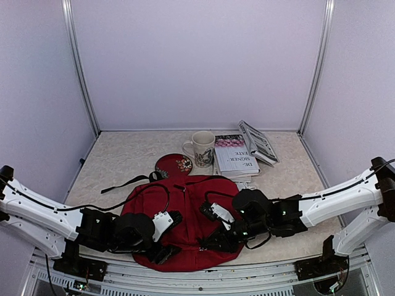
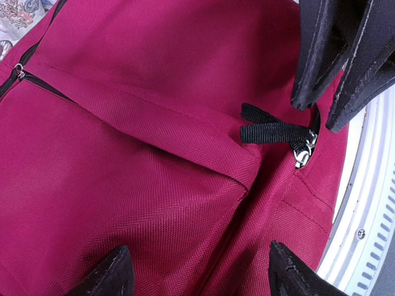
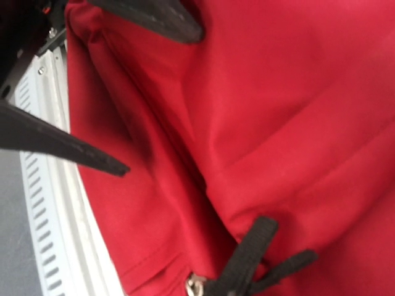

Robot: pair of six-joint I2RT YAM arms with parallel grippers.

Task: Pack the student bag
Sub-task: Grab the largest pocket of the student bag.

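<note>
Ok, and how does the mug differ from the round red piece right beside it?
The mug stands upright, with its handle toward the left of the top view. The round red piece lies flat. The mug is white and tall, while the round red piece is dark red and low. Both carry a floral print and sit just behind the student bag, neither packed yet.

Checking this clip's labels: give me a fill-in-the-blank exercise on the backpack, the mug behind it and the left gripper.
1. The student bag is made of dark ___ fabric.
2. Its zipper pull carries a ___ webbing tab.
3. Behind the bag, the white mug stands ___, not tipped.
4. The left gripper hovers over the bag with jaws ___.
Missing words: red; black; upright; open.
</note>
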